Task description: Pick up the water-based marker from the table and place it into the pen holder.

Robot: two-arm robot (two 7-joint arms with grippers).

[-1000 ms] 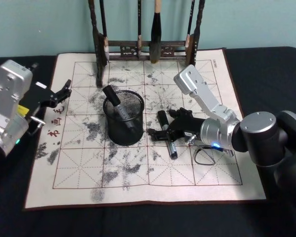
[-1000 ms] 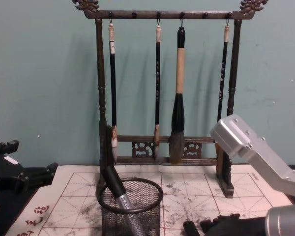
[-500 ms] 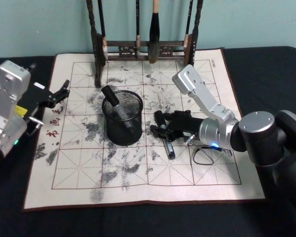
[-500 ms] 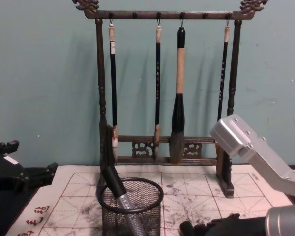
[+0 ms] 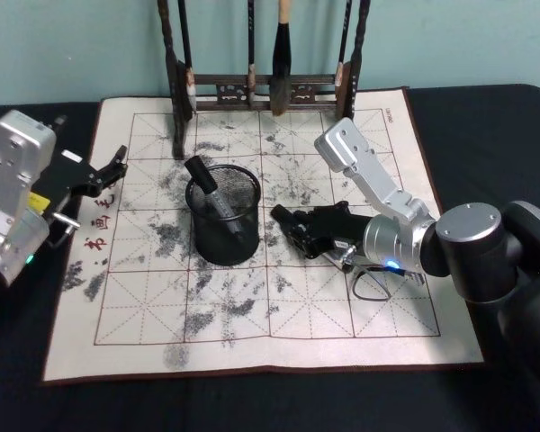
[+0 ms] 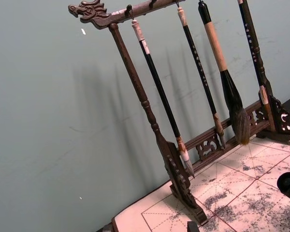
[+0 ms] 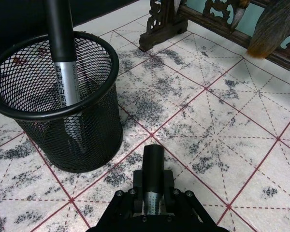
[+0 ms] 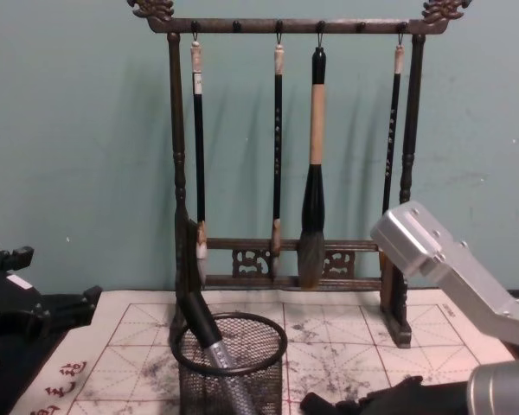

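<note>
- Right gripper [image 5: 299, 230] is clamped across the marker [image 5: 283, 218], just right of the pen holder [image 5: 218, 247]. The cap points at the holder, likely for tipping it in.
- Left gripper [image 5: 115, 164] is parked over the left edge of the mat [image 5: 252, 324], jaws apart.
- The marker's rear end is hidden under the gripper, and whether the marker clears the mat cannot be told.

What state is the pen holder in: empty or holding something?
Holding something: a silver marker with a black cap leans inside the pen holder. A second marker is outside, gripped by the right tool.
</note>
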